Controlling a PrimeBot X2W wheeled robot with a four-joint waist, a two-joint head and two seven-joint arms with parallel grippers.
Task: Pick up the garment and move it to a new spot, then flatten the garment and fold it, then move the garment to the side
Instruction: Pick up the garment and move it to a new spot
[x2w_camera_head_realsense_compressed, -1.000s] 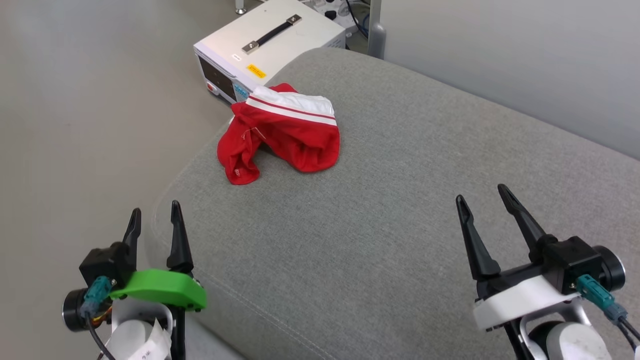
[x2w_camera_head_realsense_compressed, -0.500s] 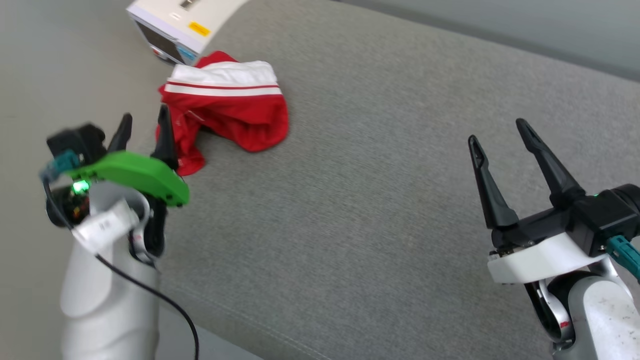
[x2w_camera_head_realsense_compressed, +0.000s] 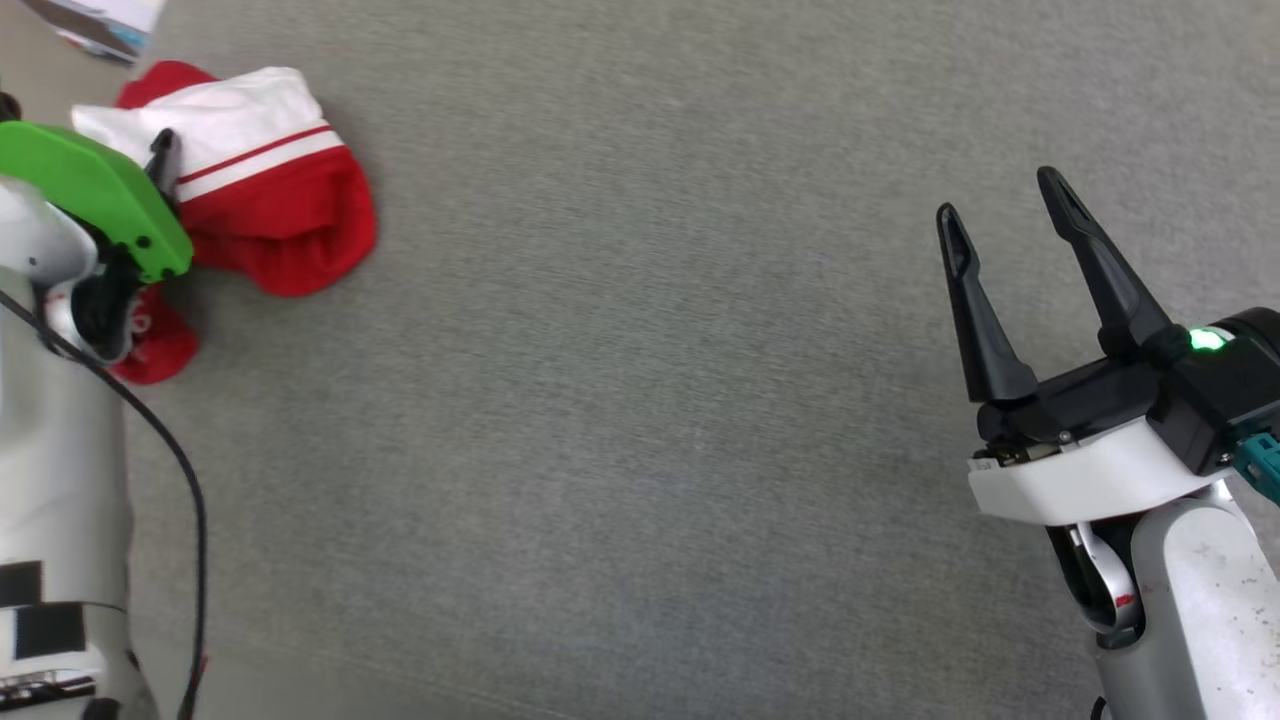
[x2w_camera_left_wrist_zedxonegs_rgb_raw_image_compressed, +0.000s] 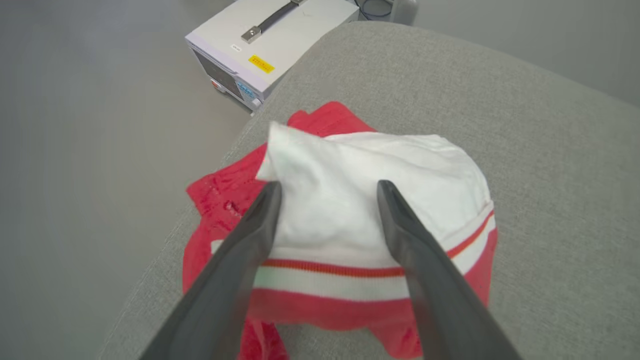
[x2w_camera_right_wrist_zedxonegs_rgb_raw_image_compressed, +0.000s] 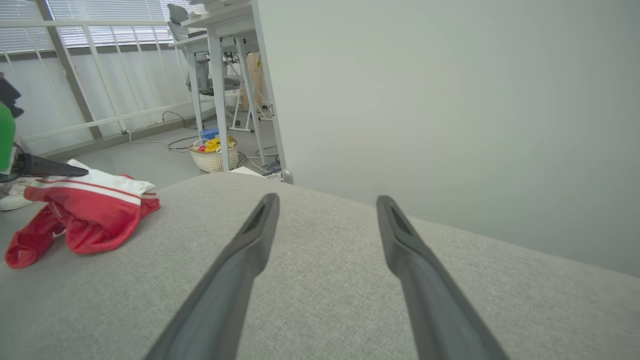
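Garment (x2w_camera_head_realsense_compressed: 270, 230) lies crumpled near the left edge of the grey sofa cushion (x2w_camera_head_realsense_compressed: 640, 400), white striped-trim sleeve uppermost, red cloth bunched beneath. Left hand (x2w_camera_left_wrist_zedxonegs_rgb_raw_image_compressed: 329, 185) hangs right over that white part, fingers (x2w_camera_left_wrist_zedxonegs_rgb_raw_image_compressed: 240, 260) spread and gripping nothing; whether the tips touch the cloth I cannot tell. Right hand (x2w_camera_head_realsense_compressed: 996, 191) is likewise open over bare cushion, well apart from the garment, and a white box (x2w_camera_left_wrist_zedxonegs_rgb_raw_image_compressed: 270, 45) with a dark handle sits on the floor (x2w_camera_left_wrist_zedxonegs_rgb_raw_image_compressed: 100, 150) beyond the cushion's edge.

Left gripper (x2w_camera_left_wrist_zedxonegs_rgb_raw_image_compressed: 328, 185), fingers (x2w_camera_left_wrist_zedxonegs_rgb_raw_image_compressed: 235, 270) spread, above the crumpled garment's (x2w_camera_left_wrist_zedxonegs_rgb_raw_image_compressed: 350, 165) white part at the grey cushion's (x2w_camera_left_wrist_zedxonegs_rgb_raw_image_compressed: 525, 150) rounded corner; white box (x2w_camera_left_wrist_zedxonegs_rgb_raw_image_compressed: 270, 45) beyond.
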